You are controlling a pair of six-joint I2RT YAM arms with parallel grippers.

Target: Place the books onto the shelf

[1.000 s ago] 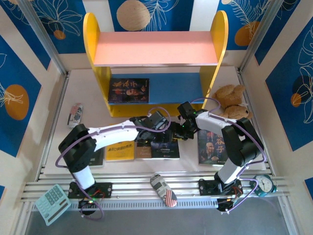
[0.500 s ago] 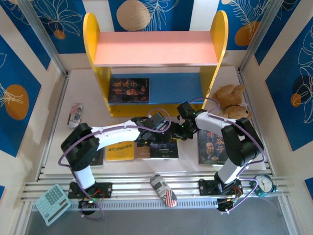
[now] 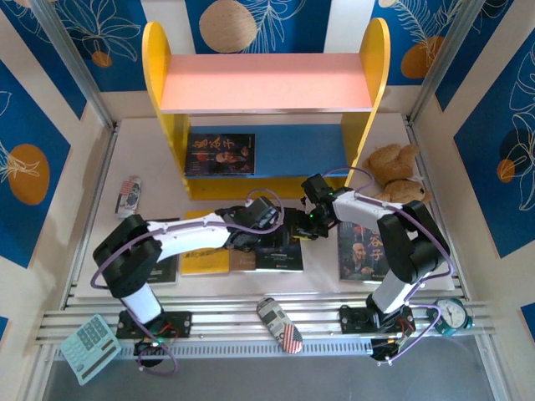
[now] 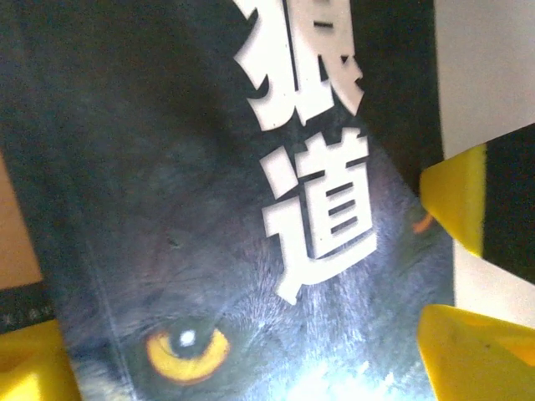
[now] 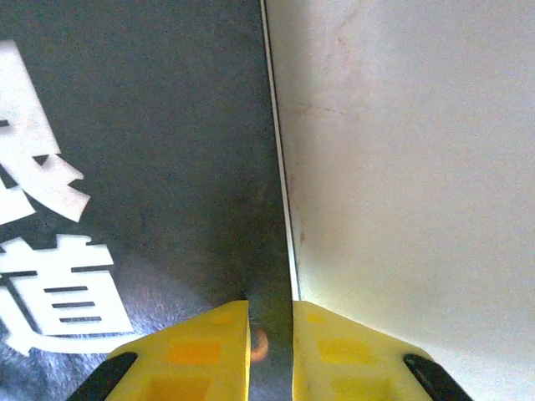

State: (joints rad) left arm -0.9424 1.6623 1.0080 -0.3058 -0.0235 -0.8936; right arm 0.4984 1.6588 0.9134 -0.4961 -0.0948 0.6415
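**Left pincer narrows over the black book while the right one grips its edge**

Top external: The shelf (image 3: 267,83) stands at the back of the tabletop (image 3: 150,142) with one book, black with a gold title (image 3: 220,154), lying on its blue lower board. The black book with white characters (image 3: 280,255) lies flat in front of the shelf, between the yellow book (image 3: 205,259) and the blue portrait book (image 3: 361,251). Both arms meet over it. Compared with a second ago, the left pincer (image 3: 253,236) has drawn a little leftward and the black book looks slightly shifted. The right pincer (image 3: 301,227) sits at the same far right corner.

Left wrist: The yellow fingers (image 4: 458,196) are spread wide over the cover, though narrower than a second ago. Whether they bear on the book I cannot tell.

Right wrist: The right pincer (image 5: 270,330) is clenched on the book's thin edge, with bare tabletop just beside it.

Judgement: the closing left pincer suggests a shared lift is being set up. Five books are not yet on the shelf.
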